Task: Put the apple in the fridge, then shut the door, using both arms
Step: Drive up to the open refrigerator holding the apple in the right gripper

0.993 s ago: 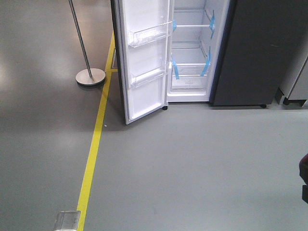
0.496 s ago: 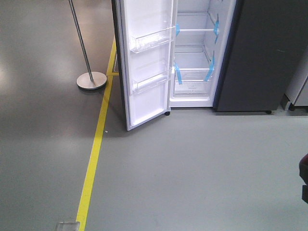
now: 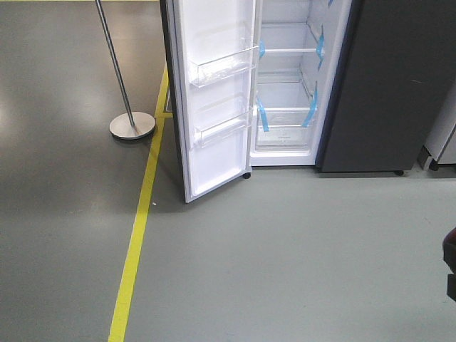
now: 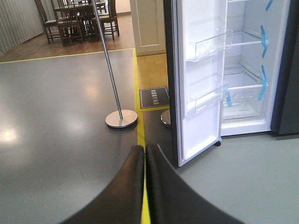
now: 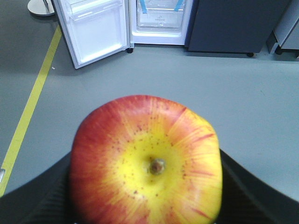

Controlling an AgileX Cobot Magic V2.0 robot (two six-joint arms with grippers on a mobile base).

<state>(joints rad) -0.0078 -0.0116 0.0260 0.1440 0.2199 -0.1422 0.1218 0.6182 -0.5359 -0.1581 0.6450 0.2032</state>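
The fridge (image 3: 286, 92) stands ahead on the grey floor, its white interior showing glass shelves and blue tape strips. Its door (image 3: 216, 153) hangs wide open to the left, white inside with two clear bins. The right wrist view is filled by the apple (image 5: 147, 163), red with a yellow patch round the stem, and my right gripper (image 5: 147, 198) is shut on it, well short of the fridge (image 5: 159, 18). In the left wrist view my left gripper (image 4: 145, 151) is shut on nothing, well above the floor, facing the door (image 4: 201, 88).
A metal post on a round base (image 3: 132, 126) stands left of the door. A yellow floor line (image 3: 132, 249) runs toward it. A dark-grey panel (image 3: 388, 85) adjoins the fridge on the right, then a white wheeled unit (image 3: 442, 139). Tables and chairs (image 4: 79, 18) stand far back.
The front view has drawn nearer to the fridge, which now sits lower and larger in frame. A metal object at the bottom left has passed out of view.
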